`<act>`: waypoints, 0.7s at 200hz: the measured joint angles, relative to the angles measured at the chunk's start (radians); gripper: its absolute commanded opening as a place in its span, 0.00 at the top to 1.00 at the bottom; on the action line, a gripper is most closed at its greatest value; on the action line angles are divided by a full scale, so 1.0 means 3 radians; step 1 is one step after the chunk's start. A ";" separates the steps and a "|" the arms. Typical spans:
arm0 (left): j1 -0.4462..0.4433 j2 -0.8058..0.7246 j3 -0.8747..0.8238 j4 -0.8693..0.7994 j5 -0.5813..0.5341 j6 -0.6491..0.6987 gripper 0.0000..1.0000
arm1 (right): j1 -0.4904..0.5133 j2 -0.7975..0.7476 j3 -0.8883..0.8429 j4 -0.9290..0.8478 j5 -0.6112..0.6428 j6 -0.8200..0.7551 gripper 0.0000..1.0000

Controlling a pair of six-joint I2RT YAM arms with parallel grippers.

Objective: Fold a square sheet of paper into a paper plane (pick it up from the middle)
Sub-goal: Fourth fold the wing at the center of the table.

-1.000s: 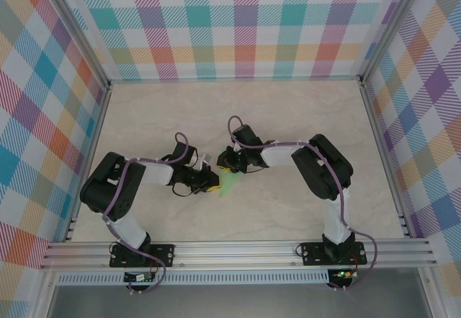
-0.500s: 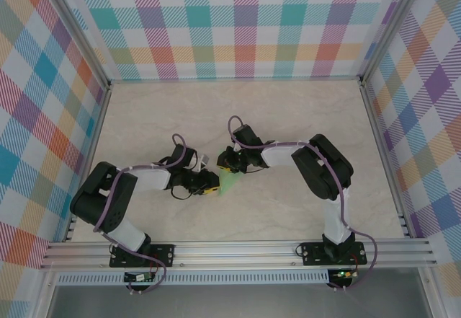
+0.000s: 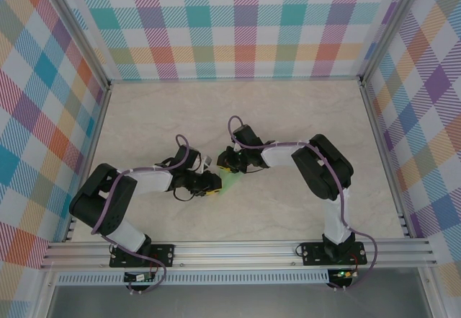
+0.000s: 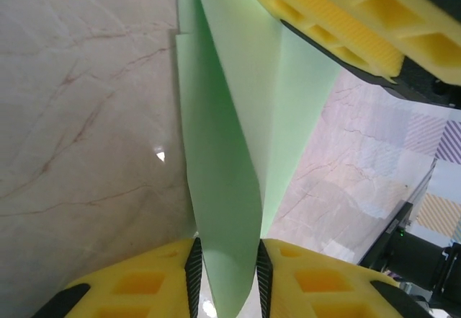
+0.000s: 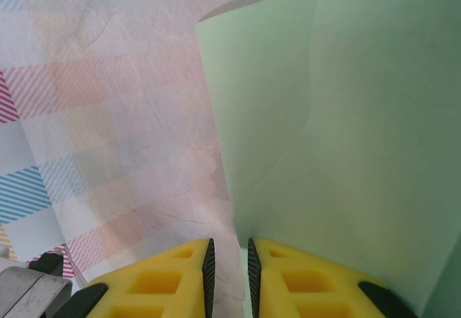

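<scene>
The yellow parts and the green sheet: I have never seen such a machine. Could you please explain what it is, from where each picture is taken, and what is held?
These are two robot arms, the left arm and the right arm, fixed at the near edge of a table. The wide picture comes from a camera above and behind them. The two close pictures come from wrist cameras; the yellow blocks are the fingers of the left gripper and the right gripper. Between the arms is one folded green paper. It runs between both pairs of fingers; whether they pinch it, I cannot tell.
</scene>
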 measured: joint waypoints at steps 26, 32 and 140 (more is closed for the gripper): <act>0.0000 0.0029 0.0019 -0.0046 -0.0037 0.0000 0.71 | 0.0000 -0.0001 0.0000 0.0000 0.0000 0.0000 0.77; 0.0000 0.0029 0.0019 -0.0051 -0.0045 0.0000 0.70 | 0.0000 -0.0001 0.0000 0.0000 0.0000 0.0000 0.77; -0.0003 -0.0165 0.0067 -0.0127 -0.0156 -0.0003 0.67 | -0.0006 -0.0004 -0.0015 0.0025 -0.0010 0.0000 0.77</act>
